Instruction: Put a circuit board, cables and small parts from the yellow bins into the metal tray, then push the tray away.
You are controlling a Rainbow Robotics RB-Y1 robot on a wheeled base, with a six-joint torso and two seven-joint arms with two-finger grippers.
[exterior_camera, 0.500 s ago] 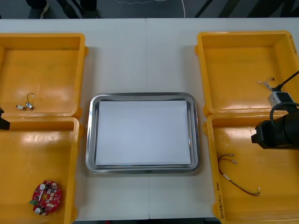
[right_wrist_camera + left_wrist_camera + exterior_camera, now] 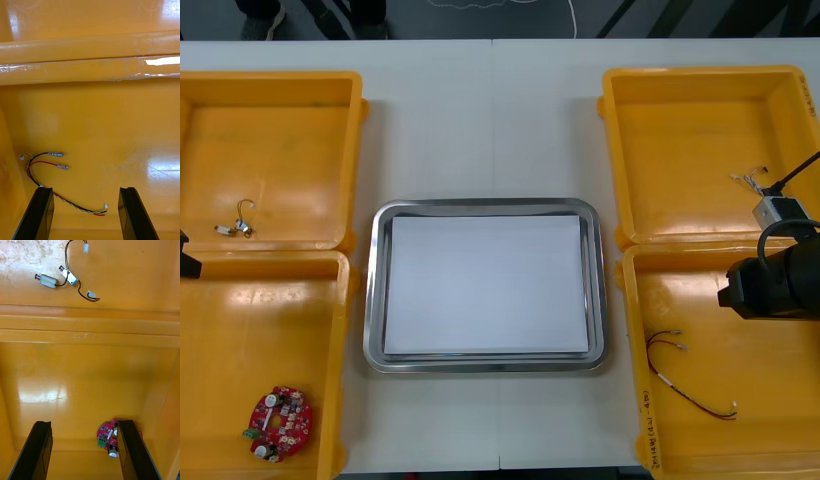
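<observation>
My right gripper (image 2: 86,212) hangs open over the near right yellow bin (image 2: 780,440). A red and yellow cable (image 2: 41,165) lies on the bin floor, and its twisted tail runs between the fingertips. In the front view the cable (image 2: 685,375) lies left of and nearer than the right arm (image 2: 770,285). My left gripper (image 2: 84,450) is open over the near left bin (image 2: 240,330). The round red circuit board (image 2: 107,435) sits by one finger (image 2: 131,450), partly hidden behind it. The metal tray (image 2: 480,206), white inside, holds nothing.
The far left bin (image 2: 270,80) holds small metal parts (image 2: 237,225) on a black cable. In the far right bin (image 2: 700,80) lie more small metal parts (image 2: 750,181). The circuit board (image 2: 280,422) lies at the near left bin's front. Bin walls separate the compartments.
</observation>
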